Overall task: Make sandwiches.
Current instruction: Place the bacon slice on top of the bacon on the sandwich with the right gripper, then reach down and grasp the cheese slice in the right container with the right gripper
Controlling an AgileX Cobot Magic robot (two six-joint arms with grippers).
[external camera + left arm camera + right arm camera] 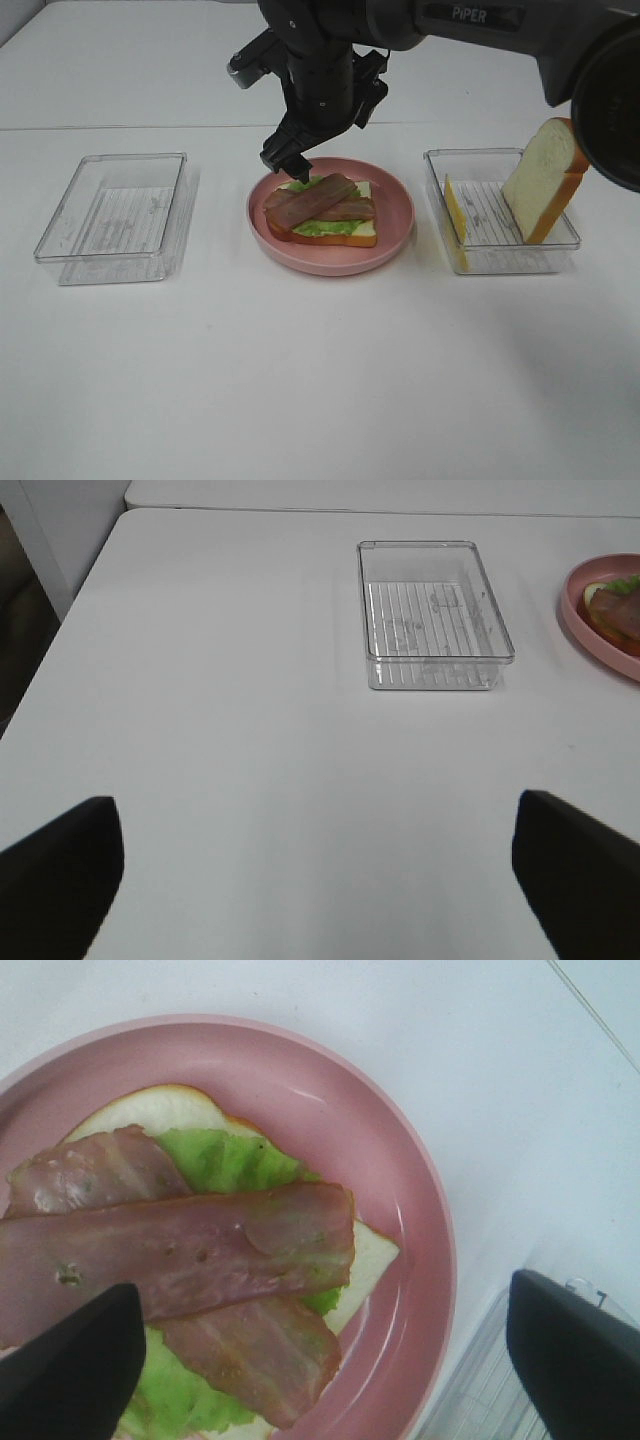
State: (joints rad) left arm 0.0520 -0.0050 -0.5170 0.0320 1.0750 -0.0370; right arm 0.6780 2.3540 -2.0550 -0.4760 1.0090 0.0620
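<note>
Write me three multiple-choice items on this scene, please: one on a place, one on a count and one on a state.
1. The cheese slice is: A on the plate; B in the left tray; C in the right tray.
2. Clear trays on the table: A one; B two; C three.
3. The right gripper has fingers that are: A apart, holding nothing; B shut on something; C out of view.
Answers: 1 C, it stands against that tray's wall, with a bread slice in the same tray; 2 B, one on each side of the plate; 3 A, the right wrist view shows both far apart.
</note>
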